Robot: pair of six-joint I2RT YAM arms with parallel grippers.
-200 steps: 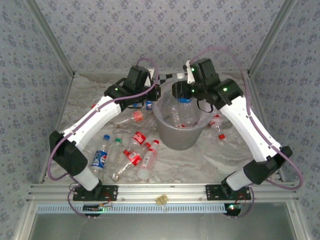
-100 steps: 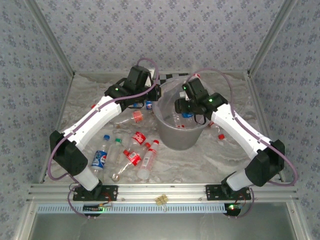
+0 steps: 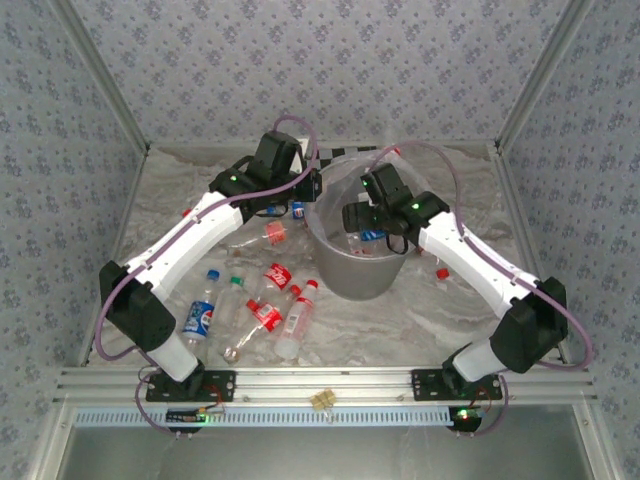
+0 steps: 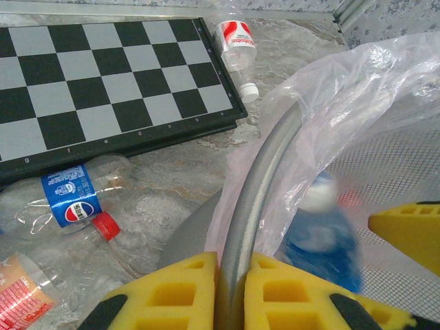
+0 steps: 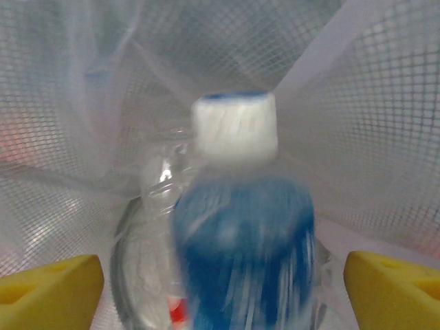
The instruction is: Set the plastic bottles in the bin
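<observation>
Left gripper (image 4: 232, 289) clenched on the bin (image 3: 362, 280) rim, far-left side, with the liner bag (image 4: 357, 89) pinched in too. Left arm stretched long across the surface (image 3: 420, 320).

Just behind that grip:
- checkerboard (image 4: 103, 75)
- bottle (image 4: 69, 199) with a blue label, lying along the board's near edge
- white-cap bottle (image 4: 234, 41) off the board's corner

Right gripper (image 5: 220, 278) points down into the bin mouth, released. Fingers are spread wide, with a gap on each side of the blue bottle (image 5: 244, 227). That bottle is blurred, cap up, inside the bag, with a clear bottle (image 5: 137, 261) below it.

Loose bottles (image 3: 262, 300) cluster front-left of the bin, and one stray bottle (image 3: 441, 272) sits to its right under the right arm. Bin's near side is open surface. Enclosure walls close off the far side.
</observation>
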